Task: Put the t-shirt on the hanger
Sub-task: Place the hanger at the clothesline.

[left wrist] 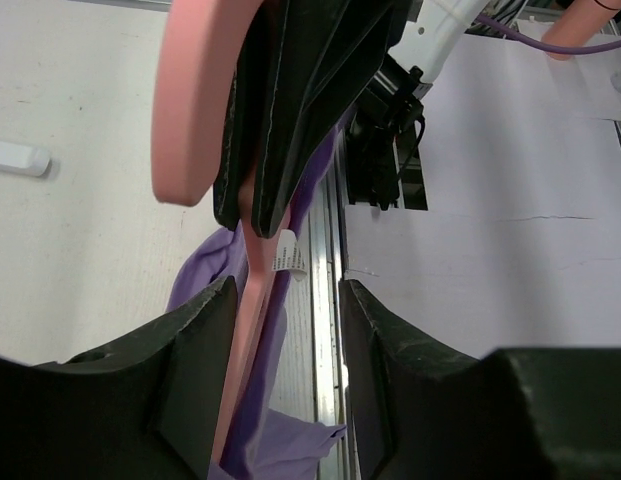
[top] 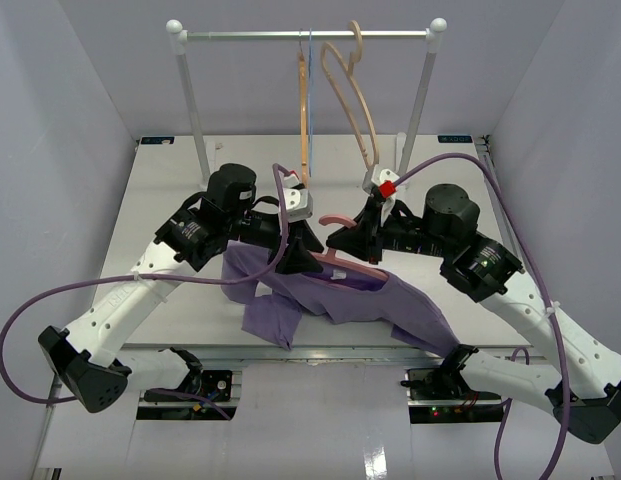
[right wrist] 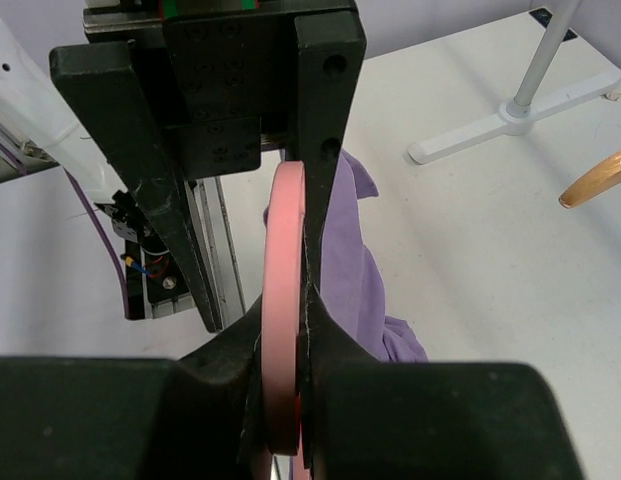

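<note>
**Tabletop** [top: 170,190], clothes rack [top: 305,35] at its far edge: two arms meet mid-table over the t-shirt [top: 340,300]. The shirt lies rumpled across the near-centre, one end trailing toward the front edge.

The hanger [right wrist: 285,300] sits betw. the two arms. Its hook points toward the rack, and one pink shoulder runs down into the purple cloth.

R fingers [right wrist: 335,340] are closed hard on the hanger's frame, pinching it edge-on. L fingers [left wrist: 195,360] stand wide apart w/ nothing gripped. They straddle the hanger's shoulder and a fold of shirt; can't tell if either pad touches them.

Handling, as a judgement:
- **Shirt:** soft, light and limp. It should sag and bunch wherever it isn't supported, and slide readily on smooth plastic.
- **Where to grip the shirt:** prob. the neck opening or collar hem, where doubled cloth gives the pads something to bite. A single loose layer would likely pull free.
- **Hanger:** stiff and slick. It may pivot in a two-point pinch when cloth drags on it, so a grip close to the hook's root looks steadier than one out on a shoulder.

The shirt's small white sewn label [left wrist: 288,250] shows beside the pink shoulder, prob. marking an inner seam or the neckline, tho which can't be told.
</note>
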Motion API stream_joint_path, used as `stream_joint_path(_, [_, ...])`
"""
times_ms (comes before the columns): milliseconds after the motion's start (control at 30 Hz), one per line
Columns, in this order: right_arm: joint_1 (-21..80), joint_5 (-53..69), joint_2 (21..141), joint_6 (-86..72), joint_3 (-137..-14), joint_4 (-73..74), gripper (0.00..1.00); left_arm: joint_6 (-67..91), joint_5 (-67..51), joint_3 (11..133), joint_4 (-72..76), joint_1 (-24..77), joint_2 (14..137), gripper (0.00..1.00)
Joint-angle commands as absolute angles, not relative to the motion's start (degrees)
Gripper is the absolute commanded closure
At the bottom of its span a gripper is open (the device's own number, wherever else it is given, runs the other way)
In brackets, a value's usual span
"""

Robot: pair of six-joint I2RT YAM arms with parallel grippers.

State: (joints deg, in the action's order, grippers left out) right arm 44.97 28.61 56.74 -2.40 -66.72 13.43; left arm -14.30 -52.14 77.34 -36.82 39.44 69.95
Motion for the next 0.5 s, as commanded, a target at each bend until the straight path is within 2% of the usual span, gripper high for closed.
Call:
stream_joint_path(0, [44.74,29.53,57.13,-4.77,-67.25,5.45,0.92,-16.67,-56.9,75.55,-36.45,39.85,70.41,0.45])
stream_joint_path(333, [44.74,31.03,58.62,-6.59,-67.32,2.81,0.92,-17.31,-53.7,75.68,-37.27,40.08,71.98,0.5])
stream_joint_path(400, [44.74,30.88,58.77,-6.67,-67.32,2.74,0.92,-17.61,-53.18,75.82,-38.31,40.08,72.35,0.66])
stream_joint_path(467, [44.74,31.12,58.8,-6.77,-67.23,2.46,0.92,-18.01,-52.36,76.11,-39.3,40.08,72.78,0.97])
